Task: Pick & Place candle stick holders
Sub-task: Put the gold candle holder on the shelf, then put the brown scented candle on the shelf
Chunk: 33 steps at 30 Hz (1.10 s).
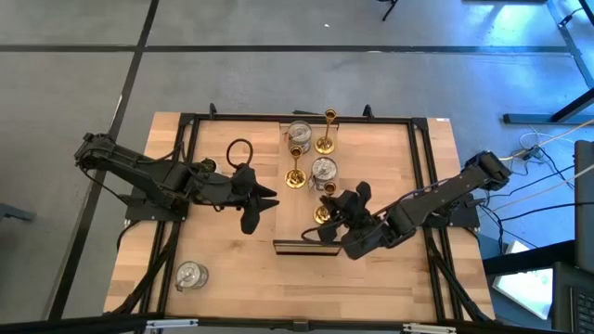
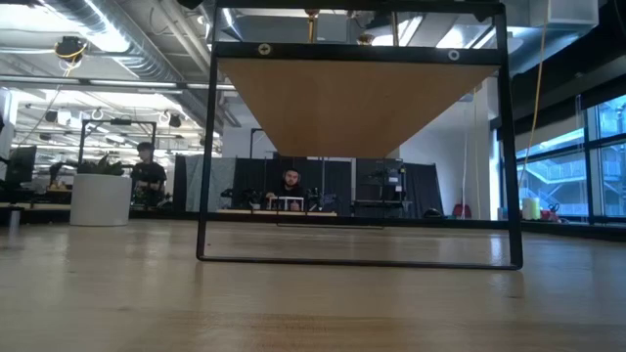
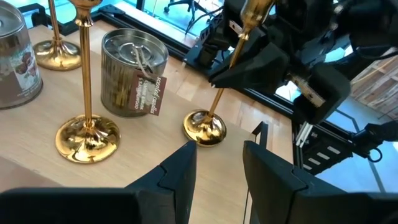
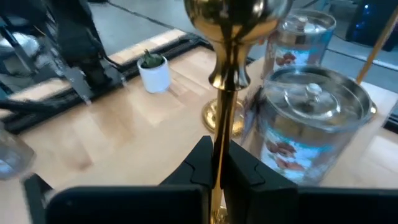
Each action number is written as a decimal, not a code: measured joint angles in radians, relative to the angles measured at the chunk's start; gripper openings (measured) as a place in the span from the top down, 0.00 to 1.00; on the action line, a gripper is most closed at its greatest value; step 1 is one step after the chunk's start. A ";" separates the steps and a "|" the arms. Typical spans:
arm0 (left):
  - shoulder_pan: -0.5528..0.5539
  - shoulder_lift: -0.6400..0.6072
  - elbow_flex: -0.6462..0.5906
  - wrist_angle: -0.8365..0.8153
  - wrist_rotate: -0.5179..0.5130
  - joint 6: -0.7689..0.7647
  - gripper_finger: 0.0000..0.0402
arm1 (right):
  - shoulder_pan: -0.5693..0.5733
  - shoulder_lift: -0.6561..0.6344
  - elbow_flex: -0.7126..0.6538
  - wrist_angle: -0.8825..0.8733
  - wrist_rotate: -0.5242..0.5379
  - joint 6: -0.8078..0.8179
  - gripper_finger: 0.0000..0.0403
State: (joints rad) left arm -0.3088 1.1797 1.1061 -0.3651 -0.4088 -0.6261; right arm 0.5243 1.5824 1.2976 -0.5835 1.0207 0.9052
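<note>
A: Gripping a gold candle stick holder (image 4: 225, 74) by its slim stem, the right gripper (image 1: 327, 225) has both fingers pinched tight against the stick, as its own wrist view shows. Where does that sit on the table (image 1: 223, 269)?

B: Seen from above, it is at about three o'clock from the table's middle, near the front end of the long wooden board (image 1: 306, 199). From the left wrist view the held stick leans, and its round base (image 3: 204, 129) is on or just above the wood; I cannot tell which.

A: And the other holders?

B: A second gold holder (image 1: 295, 178) stands upright at the board's centre, and a third gold holder (image 1: 325, 144) is toward twelve o'clock. A silvery lidded candle tin (image 1: 323, 169) is at roughly three o'clock from the second gold one, just beside it. Another silvery tin (image 1: 299, 134) is near the board's far end, at nine o'clock from the third gold holder.

A: Anything off the board?

B: One more silvery tin (image 1: 191, 276) lies alone near the table's seven o'clock corner, well apart from the rest.

A: The left gripper (image 1: 258, 201)?

B: It hovers at nine o'clock from the board, fingers (image 3: 180, 174) held a narrow gap apart with nothing between them. A tiny potted plant (image 4: 153, 70) shows past it in the right wrist view.
</note>
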 joint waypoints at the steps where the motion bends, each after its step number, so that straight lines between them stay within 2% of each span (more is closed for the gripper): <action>1: 0.000 0.000 0.000 0.000 0.000 -0.001 0.68 | 0.000 0.002 0.000 -0.014 0.000 0.007 0.96; 14: -0.018 0.000 0.000 -0.006 -0.001 -0.008 0.68 | 0.008 0.008 0.000 -0.019 -0.027 0.030 0.96; 18: -0.018 0.000 0.000 -0.006 -0.001 -0.008 0.68 | 0.003 0.007 0.000 -0.017 -0.081 0.030 0.87; 24: -0.018 0.000 0.000 -0.006 0.000 -0.008 0.68 | 0.003 0.008 0.000 -0.019 -0.082 0.030 0.71; 28: -0.018 0.000 0.000 -0.006 0.002 -0.008 0.68 | 0.006 0.008 0.000 -0.019 -0.092 0.030 0.68; 33: -0.018 0.000 0.000 -0.007 0.017 -0.008 0.68 | 0.010 0.004 0.001 -0.036 -0.153 0.030 0.68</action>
State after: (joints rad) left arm -0.3267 1.1797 1.1061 -0.3723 -0.3915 -0.6338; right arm 0.5339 1.5860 1.2983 -0.6192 0.8679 0.9356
